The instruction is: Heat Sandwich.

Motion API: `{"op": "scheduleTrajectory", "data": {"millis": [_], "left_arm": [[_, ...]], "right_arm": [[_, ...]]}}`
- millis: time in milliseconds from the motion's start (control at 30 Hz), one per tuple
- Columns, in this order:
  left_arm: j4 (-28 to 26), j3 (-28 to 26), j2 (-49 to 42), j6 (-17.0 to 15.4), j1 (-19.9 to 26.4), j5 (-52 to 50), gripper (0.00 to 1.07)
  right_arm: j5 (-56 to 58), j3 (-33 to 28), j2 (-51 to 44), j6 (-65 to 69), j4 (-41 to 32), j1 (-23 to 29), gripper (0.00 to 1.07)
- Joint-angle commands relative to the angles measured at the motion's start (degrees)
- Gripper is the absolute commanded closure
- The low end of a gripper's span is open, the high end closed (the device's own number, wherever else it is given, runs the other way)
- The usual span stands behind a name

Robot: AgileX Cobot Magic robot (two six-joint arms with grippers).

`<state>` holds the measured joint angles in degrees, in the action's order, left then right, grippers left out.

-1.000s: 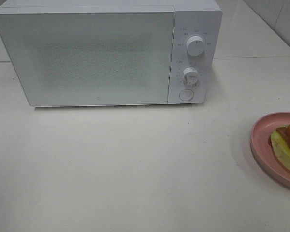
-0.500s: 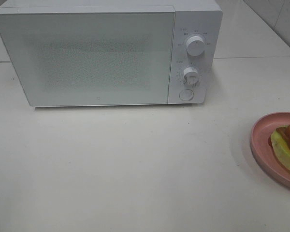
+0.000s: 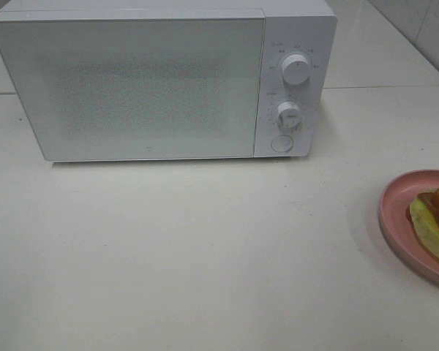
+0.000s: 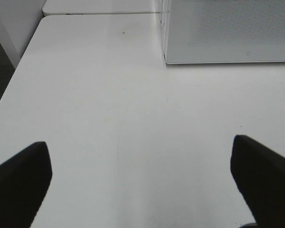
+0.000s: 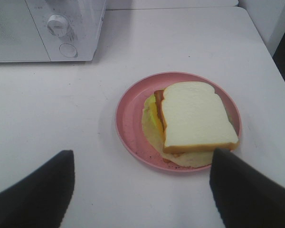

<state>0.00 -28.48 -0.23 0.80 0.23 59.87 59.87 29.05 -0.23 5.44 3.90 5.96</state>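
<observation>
The sandwich (image 5: 194, 118), white bread with orange-brown crust and yellow-green and reddish filling, lies on a round pink plate (image 5: 130, 121). In the exterior high view the sandwich (image 3: 437, 223) and the plate (image 3: 395, 212) are cut off by the right edge. The white microwave (image 3: 161, 80) stands at the back with its door shut. My right gripper (image 5: 140, 190) is open, above the table just short of the plate. My left gripper (image 4: 140, 175) is open over bare table near the microwave's left front corner (image 4: 165, 57). Neither gripper shows in the exterior high view.
The microwave has two knobs, upper (image 3: 295, 71) and lower (image 3: 287, 115), and a round button (image 3: 281, 143) on its right panel. The white table (image 3: 190, 256) spreads in front. Its left edge (image 4: 14, 80) shows in the left wrist view.
</observation>
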Motion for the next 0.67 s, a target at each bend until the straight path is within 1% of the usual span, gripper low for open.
{"op": "scheduleTrajectory", "data": {"millis": [33,667], "left_arm": [[0.0,0.17,-1.49,-0.23,0.23,-0.52,0.1],[0.0,0.17,-1.49,-0.23,0.23,-0.52,0.1]], "right_arm": [[-0.46,0.0,-0.97,0.06,-0.17,-0.23,0.32],[-0.46,0.0,-0.97,0.0,-0.17,-0.23,0.32]]}}
